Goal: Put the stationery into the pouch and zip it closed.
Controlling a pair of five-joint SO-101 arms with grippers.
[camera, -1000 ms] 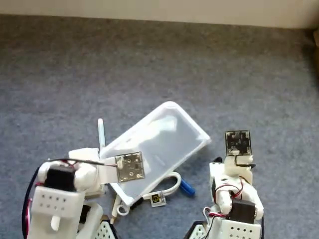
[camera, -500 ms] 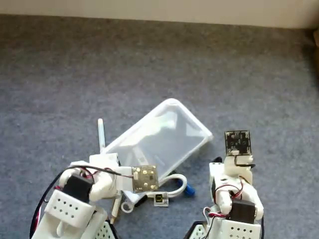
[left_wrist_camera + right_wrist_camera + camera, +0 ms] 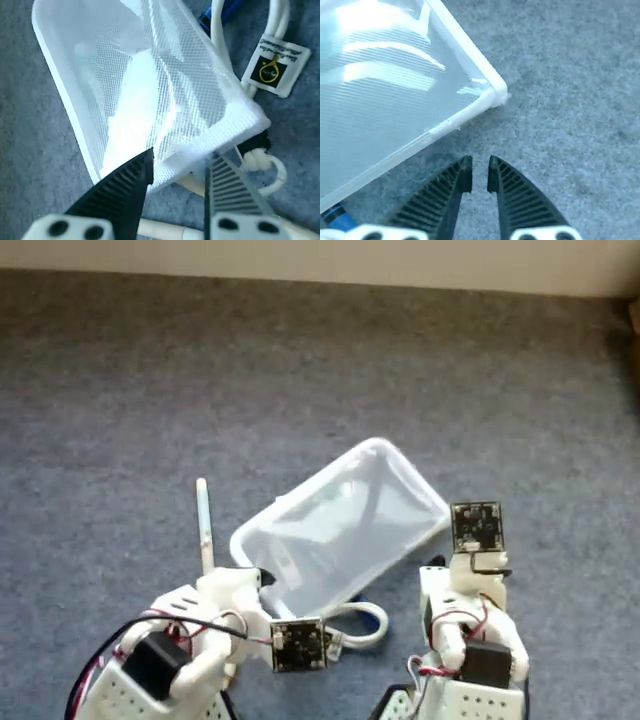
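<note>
High view, count: You've got one mesh pouch [image 3: 345, 525], one pale pen [image 3: 205, 525], one white cord loop [image 3: 365, 622] and two arms.
High view, layout: The pouch lies mid-table, skewed, with its far corner aimed at 1 o'clock. The pen sits just beside it at 9 o'clock, outside the mesh. The cord loop is at the pouch's 6 o'clock.
High view, arms: Your left arm [image 3: 180, 655] sits at the pouch's 7 o'clock, bent in to its near corner. Your right arm [image 3: 470, 640] stands at 4 o'clock, apart from the pouch.
High view, surface: Grey carpet [image 3: 450, 370] covers everything, with a pale wall strip [image 3: 300, 258] along 12 o'clock.
Left wrist, count: One printed tag [image 3: 272, 67] on the cord, one blue item [image 3: 222, 12] and one zip ring [image 3: 267, 167].
Left wrist, grip: The left gripper [image 3: 182, 156] has its fingers closing around the pouch's corner edge, with mesh not yet pinched between them. You can't make out what's inside the mesh.
Right wrist, grip: The right gripper [image 3: 479, 174] has its fingers almost together with only a thin slit, and holds nothing. It hangs over carpet near another pouch corner, not touching it.
</note>
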